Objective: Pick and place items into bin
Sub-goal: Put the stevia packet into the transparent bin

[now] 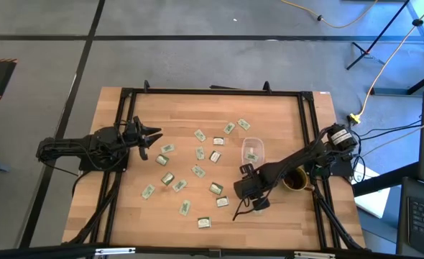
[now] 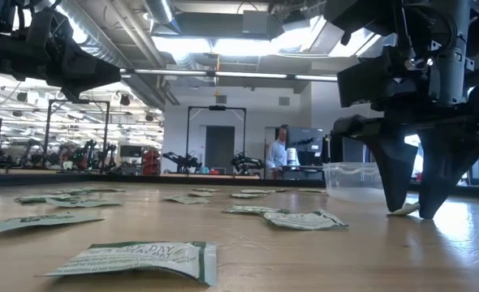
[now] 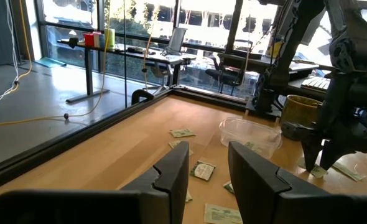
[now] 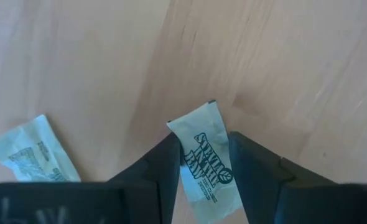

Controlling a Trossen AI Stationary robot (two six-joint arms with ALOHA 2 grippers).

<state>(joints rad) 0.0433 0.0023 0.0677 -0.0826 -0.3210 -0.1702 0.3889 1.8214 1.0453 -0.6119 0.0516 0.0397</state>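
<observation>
The packets (image 1: 199,153) are pale green and white — the one between the right gripper's (image 4: 203,163) dark fingers (image 4: 165,163) carries dark green lettering on a pale, near-white face (image 4: 203,149). Another packet (image 4: 31,151) just beside those fingers shows the same pale ground with fine dark print. The table (image 1: 269,122) is light wood with a visible grain, framed in black. The bin (image 1: 252,150) is clear — see-through plastic. Near the right arm, the mug (image 1: 296,180) is yellow. The left gripper (image 3: 208,167) is dark.

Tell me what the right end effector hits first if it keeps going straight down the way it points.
Likely the packet lying between the right end effector's open fingers, then the table directly beneath it.
</observation>
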